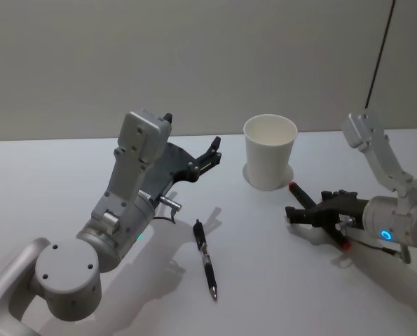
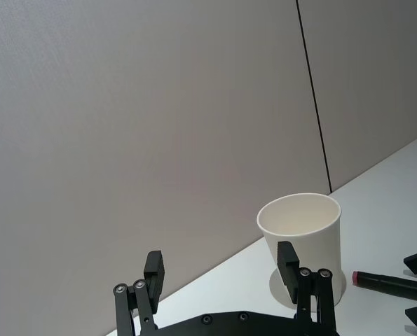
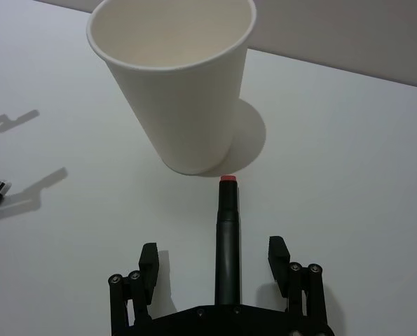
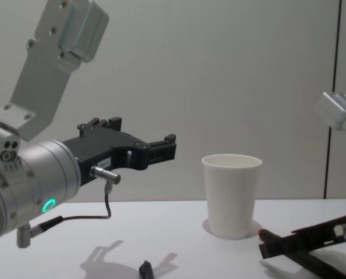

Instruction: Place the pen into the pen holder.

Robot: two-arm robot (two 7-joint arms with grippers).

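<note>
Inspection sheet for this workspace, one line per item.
Surface: white table, with arm shadows on it.
Job's things: cup upright, nothing seen inside; red-tipped pen lying flat, tip near the cup's base.
Clutter: black pen lying on the table in front of the cup, nearer the left arm.
Grippers: right gripper low at the table, open, a finger on either side of the red-tipped pen; left gripper raised, open, empty.
Cables: short cable at the left wrist.
Surroundings: grey wall with a dark vertical seam.
</note>
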